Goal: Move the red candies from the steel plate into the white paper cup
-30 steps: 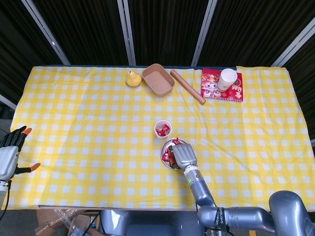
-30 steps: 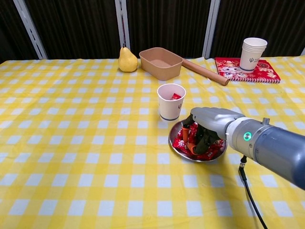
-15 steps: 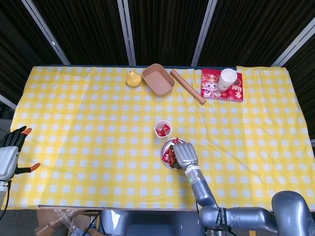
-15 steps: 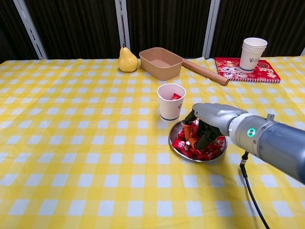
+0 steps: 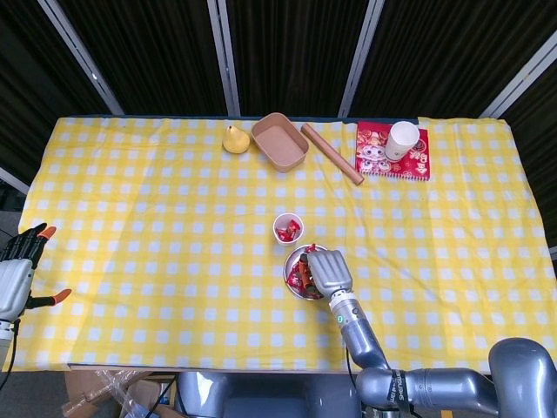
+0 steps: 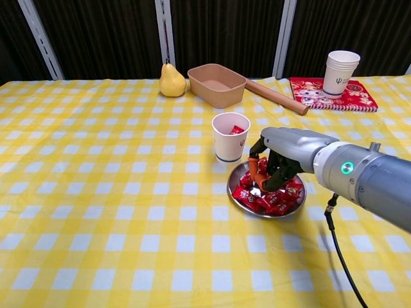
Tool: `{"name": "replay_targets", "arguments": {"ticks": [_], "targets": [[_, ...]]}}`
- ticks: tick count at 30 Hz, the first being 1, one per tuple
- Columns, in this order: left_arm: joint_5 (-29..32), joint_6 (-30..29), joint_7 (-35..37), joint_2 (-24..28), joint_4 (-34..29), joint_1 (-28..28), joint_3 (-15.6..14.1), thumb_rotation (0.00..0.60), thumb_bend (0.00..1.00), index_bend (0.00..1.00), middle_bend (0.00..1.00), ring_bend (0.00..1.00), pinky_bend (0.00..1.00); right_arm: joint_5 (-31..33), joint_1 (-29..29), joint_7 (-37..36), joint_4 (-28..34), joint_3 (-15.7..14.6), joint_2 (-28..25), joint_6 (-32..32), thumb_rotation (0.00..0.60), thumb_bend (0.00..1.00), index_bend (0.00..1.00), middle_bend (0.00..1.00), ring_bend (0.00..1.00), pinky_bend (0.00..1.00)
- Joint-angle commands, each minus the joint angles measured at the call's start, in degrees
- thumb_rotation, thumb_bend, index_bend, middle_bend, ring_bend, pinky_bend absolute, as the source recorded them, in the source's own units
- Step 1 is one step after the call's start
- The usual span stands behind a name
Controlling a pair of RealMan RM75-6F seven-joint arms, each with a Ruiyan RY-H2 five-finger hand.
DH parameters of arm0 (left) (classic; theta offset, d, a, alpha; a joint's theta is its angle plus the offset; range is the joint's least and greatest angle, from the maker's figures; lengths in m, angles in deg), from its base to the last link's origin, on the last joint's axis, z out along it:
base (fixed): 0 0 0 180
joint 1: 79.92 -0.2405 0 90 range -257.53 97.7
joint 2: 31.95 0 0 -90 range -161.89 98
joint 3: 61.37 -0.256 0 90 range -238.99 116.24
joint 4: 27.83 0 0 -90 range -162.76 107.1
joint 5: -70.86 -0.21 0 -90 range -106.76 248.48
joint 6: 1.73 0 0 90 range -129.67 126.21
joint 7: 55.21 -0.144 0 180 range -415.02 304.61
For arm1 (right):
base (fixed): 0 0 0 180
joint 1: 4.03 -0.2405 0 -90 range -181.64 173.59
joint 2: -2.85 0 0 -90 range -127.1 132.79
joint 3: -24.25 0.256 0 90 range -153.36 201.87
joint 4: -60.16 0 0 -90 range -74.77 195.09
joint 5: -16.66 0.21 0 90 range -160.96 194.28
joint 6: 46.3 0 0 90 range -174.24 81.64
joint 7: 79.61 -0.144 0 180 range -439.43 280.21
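The white paper cup [image 5: 288,229] [image 6: 230,136] stands mid-table with a red candy or two inside. Just in front of it to the right sits the steel plate [image 5: 294,280] [image 6: 234,187], piled with red candies [image 6: 270,199]. My right hand [image 5: 326,272] [image 6: 289,154] hovers over the plate, fingers curled down, pinching a red candy [image 6: 262,168] just above the pile. My left hand [image 5: 17,274] hangs open over the table's left edge, seen only in the head view, holding nothing.
Along the far edge lie a yellow pear [image 5: 235,139] [image 6: 171,81], a brown tray [image 5: 279,141] [image 6: 217,85], a wooden rolling pin [image 5: 332,153] [image 6: 276,97] and a red book [image 5: 383,157] bearing stacked paper cups [image 5: 403,139] [image 6: 340,72].
My right hand has risen from deep in the candy pile, lifting a red candy in its fingertips. The left hand has not moved.
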Motion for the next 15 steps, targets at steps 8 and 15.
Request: {"name": "replay_targets", "arguments": {"ticks": [8, 15], "targets": [[-0.02, -0.01, 0.06, 0.00, 0.00, -0.02, -0.01, 0.600, 0.00, 0.05, 0.00, 0.00, 0.00, -2.01, -0.20, -0.06, 5.14, 2.27, -3.27, -2.17, 0.600, 0.59, 0.55, 0.93, 0.94, 0.98], [0.11, 0.33, 0.07, 0.12, -0.14, 0.08, -0.04, 0.600, 0.00, 0.05, 0.00, 0.00, 0.00, -0.16, -2.55, 1.04, 7.33, 6.18, -4.73, -2.23, 0.600, 0.59, 0.55, 0.93, 0.94, 0.98]]}}
